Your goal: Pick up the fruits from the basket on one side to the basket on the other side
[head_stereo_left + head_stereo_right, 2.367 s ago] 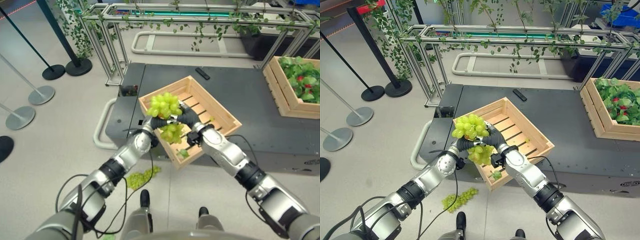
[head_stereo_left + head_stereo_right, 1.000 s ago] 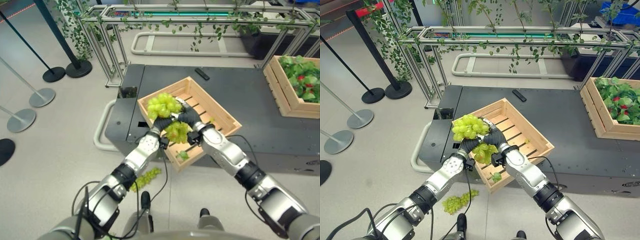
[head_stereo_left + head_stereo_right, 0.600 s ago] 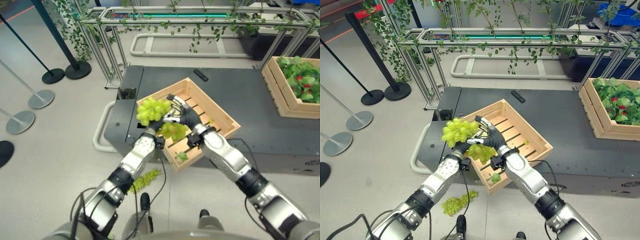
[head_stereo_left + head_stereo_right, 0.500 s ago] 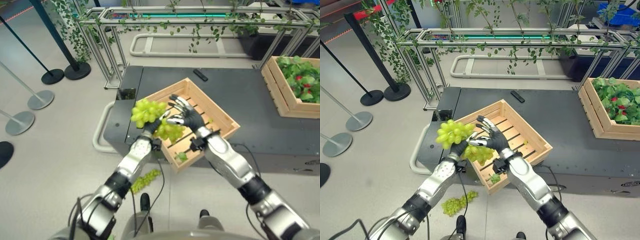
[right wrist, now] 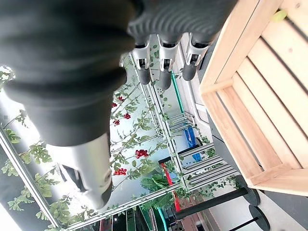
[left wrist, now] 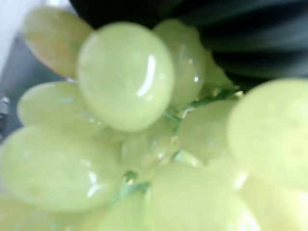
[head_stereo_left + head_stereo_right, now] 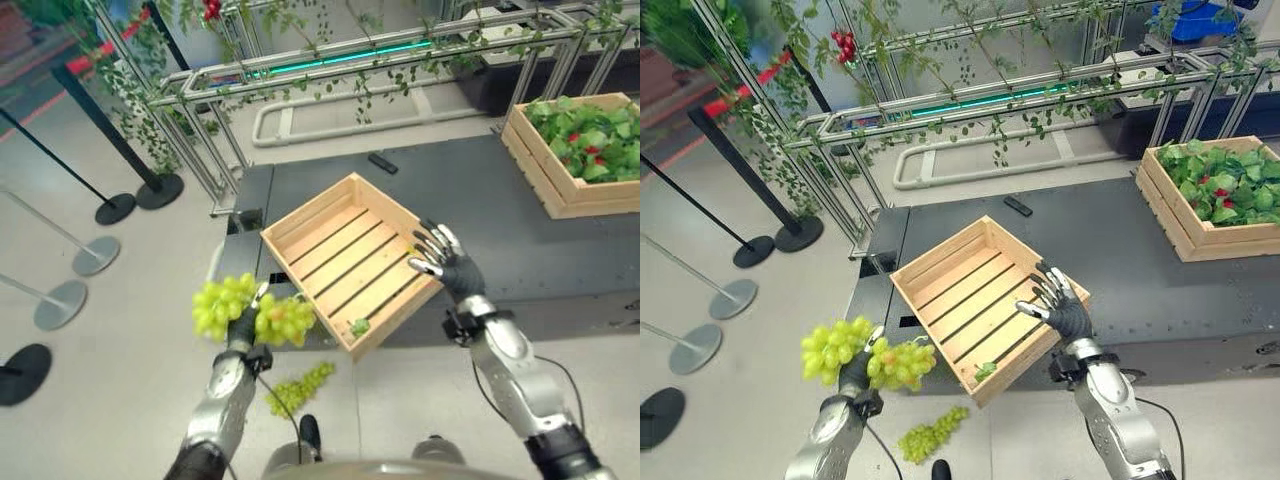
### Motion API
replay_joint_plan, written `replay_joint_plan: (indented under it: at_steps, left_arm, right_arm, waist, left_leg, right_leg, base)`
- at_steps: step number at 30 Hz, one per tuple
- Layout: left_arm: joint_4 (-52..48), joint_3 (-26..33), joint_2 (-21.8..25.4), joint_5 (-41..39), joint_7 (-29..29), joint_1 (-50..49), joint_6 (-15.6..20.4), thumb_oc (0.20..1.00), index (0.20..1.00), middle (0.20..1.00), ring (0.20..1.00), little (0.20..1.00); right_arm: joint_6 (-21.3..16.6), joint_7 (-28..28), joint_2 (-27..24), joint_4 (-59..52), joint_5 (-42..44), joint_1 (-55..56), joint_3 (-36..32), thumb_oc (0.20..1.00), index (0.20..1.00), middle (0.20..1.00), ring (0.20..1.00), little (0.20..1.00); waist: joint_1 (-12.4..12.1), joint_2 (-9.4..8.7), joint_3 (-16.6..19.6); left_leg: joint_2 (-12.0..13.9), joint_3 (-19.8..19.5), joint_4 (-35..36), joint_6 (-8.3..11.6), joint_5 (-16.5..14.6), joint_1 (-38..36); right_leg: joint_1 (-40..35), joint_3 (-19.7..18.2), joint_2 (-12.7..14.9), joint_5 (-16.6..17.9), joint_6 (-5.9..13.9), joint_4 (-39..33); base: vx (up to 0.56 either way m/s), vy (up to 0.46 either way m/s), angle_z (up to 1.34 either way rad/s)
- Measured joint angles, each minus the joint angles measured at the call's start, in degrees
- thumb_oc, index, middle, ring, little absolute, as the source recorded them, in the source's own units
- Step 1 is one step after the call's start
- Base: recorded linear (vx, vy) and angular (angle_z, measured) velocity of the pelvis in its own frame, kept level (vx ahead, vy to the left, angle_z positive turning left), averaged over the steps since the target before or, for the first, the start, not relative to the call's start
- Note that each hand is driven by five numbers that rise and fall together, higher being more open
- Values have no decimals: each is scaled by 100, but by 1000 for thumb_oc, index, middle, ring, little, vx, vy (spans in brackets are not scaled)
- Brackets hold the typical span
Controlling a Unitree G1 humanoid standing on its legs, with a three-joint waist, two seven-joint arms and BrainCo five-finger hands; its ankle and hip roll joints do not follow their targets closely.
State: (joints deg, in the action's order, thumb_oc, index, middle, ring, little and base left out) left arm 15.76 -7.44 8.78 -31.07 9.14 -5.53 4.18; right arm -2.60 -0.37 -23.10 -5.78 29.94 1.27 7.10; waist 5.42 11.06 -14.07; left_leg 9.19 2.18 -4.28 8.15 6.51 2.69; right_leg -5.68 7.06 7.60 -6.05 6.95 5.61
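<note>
While I scan from largest down: dark table (image 7: pixel 520 240), centre; slatted wooden crate (image 7: pixel 345 260), mid-frame, holding a stray grape; green grape bunch (image 7: pixel 245 312), lower left, clasped by my left hand (image 7: pixel 243 335); my right hand (image 7: pixel 445 262), fingers spread, by the crate's right corner.

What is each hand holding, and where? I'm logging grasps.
The left hand grips the green grape bunch at its middle, clusters hanging either side. The right hand is open, holding nothing.
</note>
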Motion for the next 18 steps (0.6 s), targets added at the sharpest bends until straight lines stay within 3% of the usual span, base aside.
replay_joint_plan:
  at_steps: [1,4,6,7,8,9,11,12,13,14,15,16,17,18]
  left_arm:
    - [-8,21,-47,-19,-23,-109,4,200,200,200,200,200]
    - [-115,28,-156,-21,-184,-70,11,200,200,200,200,200]
    - [-76,30,-147,-21,-244,-36,-3,200,200,200,200,200]
    - [-67,24,-146,-21,-250,-75,-5,200,200,200,200,200]
    - [-47,20,-140,-21,-286,-186,-15,200,200,200,200,200]
    - [-55,29,-123,-20,-297,-250,-14,200,200,200,200,200]
    - [-73,13,-88,-17,-368,-262,-15,200,200,200,200,200]
    - [-141,6,-44,-14,-401,-228,-9,200,200,200,200,200]
    - [-234,13,6,-13,-426,-29,-2,200,200,200,200,200]
    - [-234,29,57,-10,-435,-12,-15,200,200,200,200,200]
    - [-206,28,86,2,-446,-14,-41,200,200,200,200,200]
    - [-95,41,63,49,-458,-76,-87,200,200,200,200,200]
    - [-104,43,37,54,-454,-56,-104,200,200,200,200,200]
    - [-136,51,53,63,-456,-87,-100,200,200,200,200,200]
  right_arm:
    - [-8,3,-10,16,-1,1,15,1000,1000,1000,1000,1000]
    - [-85,11,-7,-16,-32,114,-119,1000,1000,1000,1000,1000]
    - [-107,-23,145,-49,-224,97,-208,1000,1000,1000,1000,1000]
    - [-106,-31,153,-40,-249,94,-187,1000,1000,1000,1000,1000]
    - [-106,-35,191,-61,-378,96,-161,1000,1000,1000,1000,1000]
    - [-109,-40,191,-95,-428,92,-170,1000,1000,1000,1000,1000]
    - [-125,-89,156,-118,-485,111,-211,1000,1000,1000,1000,1000]
    - [-125,-100,200,-79,-508,96,-216,1000,1000,1000,1000,1000]
    - [-129,-102,257,-22,-523,-56,-228,1000,1000,1000,1000,1000]
    - [-93,-88,231,-19,-550,-214,-191,1000,1000,1000,1000,1000]
    - [-97,-81,239,-55,-571,-241,-209,1000,1000,1000,1000,1000]
    - [-105,-93,207,-96,-578,-165,-308,1000,1000,1000,1000,1000]
    - [-102,-99,156,-94,-578,-106,-357,1000,1000,1000,1000,1000]
    - [-123,-108,136,-92,-581,-97,-439,1000,1000,1000,1000,1000]
  waist:
    - [-99,71,9]
    - [-157,91,-56]
    - [-166,-66,-160]
    - [-231,-158,-201]
    - [-323,-256,-220]
    - [-322,-264,-222]
    - [-132,-144,-168]
    - [-110,-205,-125]
    - [54,-355,-109]
    - [-198,-554,-155]
    - [-245,-588,-164]
    - [-125,-609,-147]
    - [-63,-592,-89]
    - [18,-541,-16]
  left_leg:
    - [30,-63,-69,6,16,28]
    - [57,-273,-253,285,329,319]
    - [-52,-236,-221,427,1061,665]
    - [-117,-200,-375,422,979,696]
    - [-188,9,-1067,36,219,697]
    - [-196,147,-1319,-65,-23,652]
    - [-320,157,-882,-34,32,490]
    - [-324,-28,-203,267,277,360]
    - [-352,-209,-54,509,244,409]
    - [-379,-60,-743,-23,-369,296]
    - [-347,63,-1256,-20,-714,246]
    - [-204,254,-1983,198,-1110,3]
    - [-209,274,-1750,273,-1149,-295]
    - [-261,326,-1303,171,-1263,-475]
  right_leg:
    - [-48,57,-77,18,-7,-5]
    - [4,357,-80,-33,-133,116]
    - [241,590,28,-134,-283,403]
    - [284,622,84,-83,-355,443]
    - [256,813,343,0,-305,463]
    - [216,977,423,42,-242,441]
    - [285,1076,234,-145,-169,722]
    - [470,1092,17,-206,-388,759]
    - [633,1261,238,-89,-443,744]
    - [822,1212,431,39,-433,767]
    - [795,1346,498,97,-392,761]
    - [559,1748,661,142,-344,693]
    - [495,1887,708,136,-303,732]
    - [513,2017,832,92,-192,852]
  base:
    - [-219,-145,21]
    - [-201,-107,49]
    - [-200,-15,63]
    - [-278,2,10]
    - [-154,1,-22]
    - [-242,6,15]
    - [-210,36,78]
    - [-155,60,139]
    - [-216,116,100]
    - [-262,158,78]
    - [-236,195,69]
    - [-106,113,106]
    - [-95,132,141]
    - [-88,150,104]
